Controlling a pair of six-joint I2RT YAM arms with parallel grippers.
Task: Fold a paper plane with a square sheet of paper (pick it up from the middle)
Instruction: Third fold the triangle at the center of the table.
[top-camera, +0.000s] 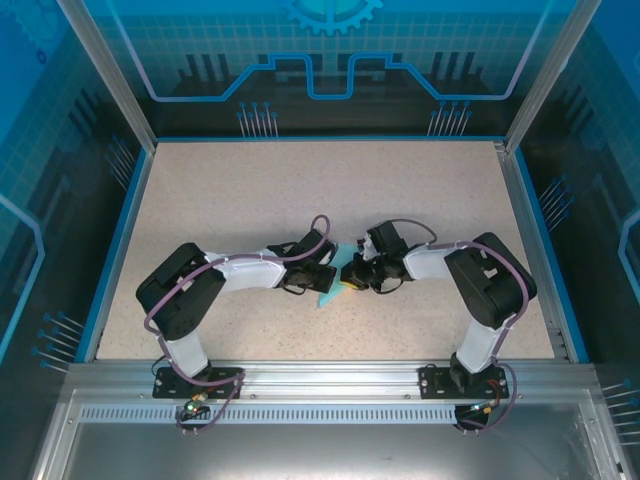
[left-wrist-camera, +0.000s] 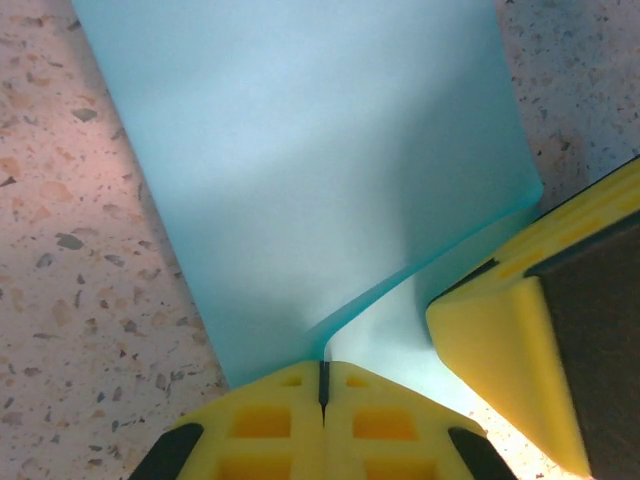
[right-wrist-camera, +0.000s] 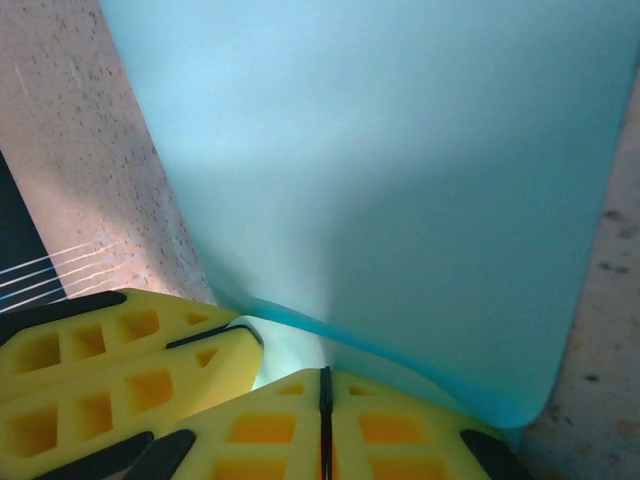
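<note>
**Hold Tight, Fold Slowly**

The blue sheet of paper (left-wrist-camera: 300, 150) is near the middle of the table (top-camera: 250, 190), a bit toward its near edge. The left gripper (left-wrist-camera: 323, 372) is squeezed shut on the paper's edge. The right gripper (right-wrist-camera: 325, 380) pinches it too, close by. I think both should move slowly and together, so the thin paper bends neatly and does not rip.

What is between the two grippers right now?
The blue paper. The left gripper and right gripper are both shut on its edge, side by side, with nothing else between them; both wrist views show it.
</note>
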